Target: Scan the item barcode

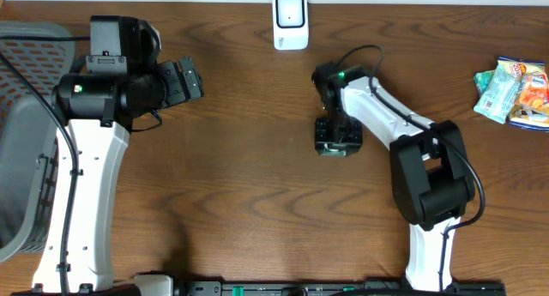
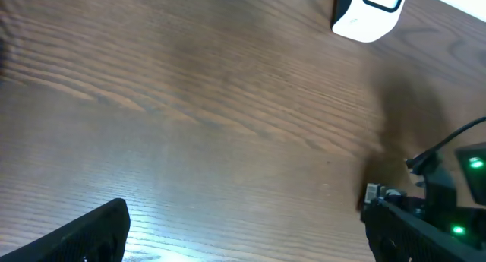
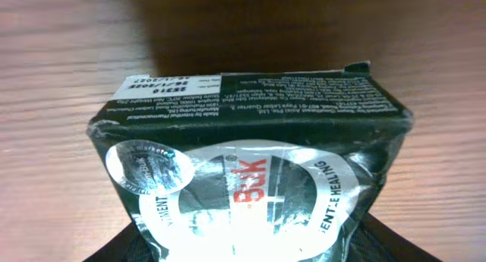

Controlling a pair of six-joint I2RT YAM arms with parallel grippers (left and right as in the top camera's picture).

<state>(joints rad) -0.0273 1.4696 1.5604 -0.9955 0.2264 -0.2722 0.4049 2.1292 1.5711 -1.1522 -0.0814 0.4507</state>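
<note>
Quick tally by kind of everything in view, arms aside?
White scanner: 1
Dark green box: 1
Grey basket: 1
Snack-packet pile: 1 (the packets overlap, so their number is unclear)
Total: 4

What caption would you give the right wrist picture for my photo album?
Close-up of a dark green box with a round white label and fine print, held above the wooden table.
</note>
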